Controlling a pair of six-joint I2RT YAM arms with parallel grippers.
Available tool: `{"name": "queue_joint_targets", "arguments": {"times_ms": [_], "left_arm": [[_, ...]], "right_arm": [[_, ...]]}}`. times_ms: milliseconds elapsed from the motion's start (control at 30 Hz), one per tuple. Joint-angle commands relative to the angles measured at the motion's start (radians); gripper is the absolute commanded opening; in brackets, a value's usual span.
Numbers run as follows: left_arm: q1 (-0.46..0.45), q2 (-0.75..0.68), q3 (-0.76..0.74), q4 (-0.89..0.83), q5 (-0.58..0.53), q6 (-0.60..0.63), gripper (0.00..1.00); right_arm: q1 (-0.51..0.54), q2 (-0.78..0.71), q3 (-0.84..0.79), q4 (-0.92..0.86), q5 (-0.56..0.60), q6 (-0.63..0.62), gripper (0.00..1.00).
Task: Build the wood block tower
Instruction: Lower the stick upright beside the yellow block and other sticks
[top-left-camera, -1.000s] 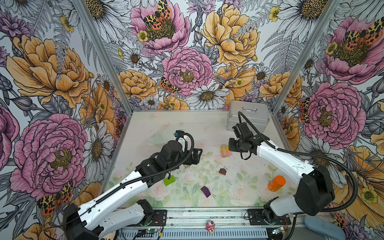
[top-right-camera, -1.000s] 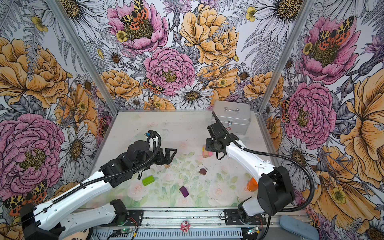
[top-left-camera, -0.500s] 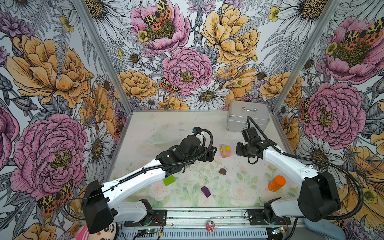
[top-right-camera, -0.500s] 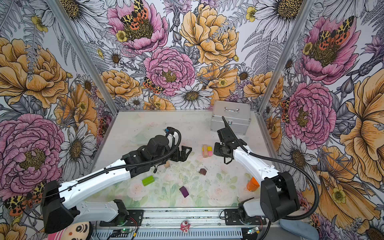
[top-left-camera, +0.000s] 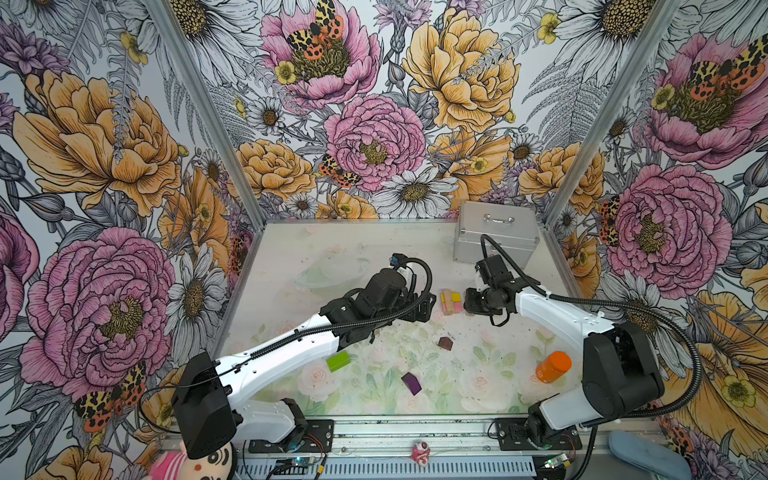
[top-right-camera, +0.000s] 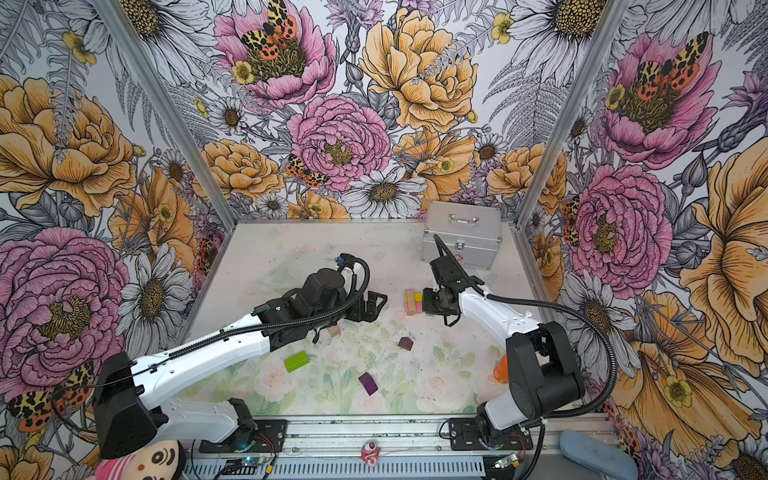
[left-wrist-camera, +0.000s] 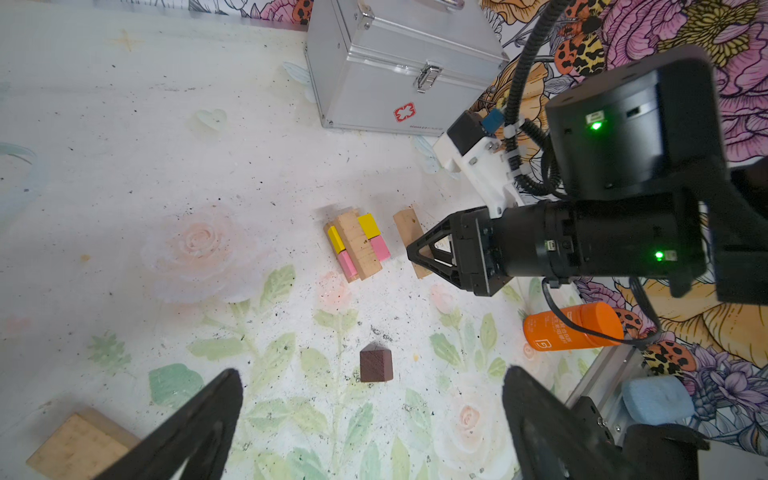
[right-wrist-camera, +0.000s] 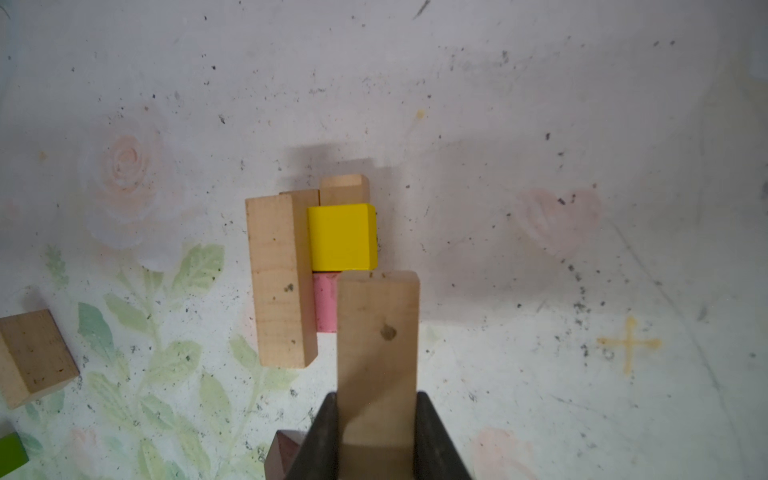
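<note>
The wood block tower (top-left-camera: 451, 301) (top-right-camera: 413, 302) is a low stack mid-table: yellow (right-wrist-camera: 343, 237) and pink (right-wrist-camera: 324, 301) bricks with a tan brick (right-wrist-camera: 278, 278) lying across them. My right gripper (right-wrist-camera: 376, 415) (top-left-camera: 471, 301) is shut on another tan brick (right-wrist-camera: 376, 332) (left-wrist-camera: 409, 232), held just right of the stack. My left gripper (left-wrist-camera: 372, 374) (top-right-camera: 372, 305) stands wide open with nothing in it, left of the stack. A dark-brown brick (left-wrist-camera: 376, 365) (top-left-camera: 444, 343) stands on the table ahead of it. Lime-green (top-left-camera: 337, 360) and purple (top-left-camera: 410, 383) bricks lie nearer the front.
A silver metal case (top-left-camera: 496, 237) (left-wrist-camera: 399, 70) stands at the back right. An orange bottle (top-left-camera: 552, 366) (left-wrist-camera: 573, 326) lies at the front right by the right arm. One loose tan brick (top-right-camera: 333, 331) (left-wrist-camera: 79, 444) lies under the left arm.
The left arm has stretched to the right, bringing its open gripper close to the stack. The right gripper has shifted slightly beside the stack, still holding the tan brick.
</note>
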Motion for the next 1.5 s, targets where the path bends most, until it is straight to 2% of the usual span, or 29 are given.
{"name": "queue_joint_targets", "arguments": {"times_ms": [0,567,1467], "left_arm": [[0.017,-0.005,0.021,0.021,0.025,0.024,0.99],[0.064,-0.018,-0.025,0.044,0.049,0.021,0.99],[0.078,-0.042,-0.054,0.049,0.043,0.013,0.99]], "right_arm": [[-0.003,0.016,0.048,0.029,-0.021,-0.034,0.24],[-0.003,0.091,0.098,0.032,-0.056,-0.065,0.24],[0.000,0.147,0.122,0.045,-0.084,-0.071,0.24]]}}
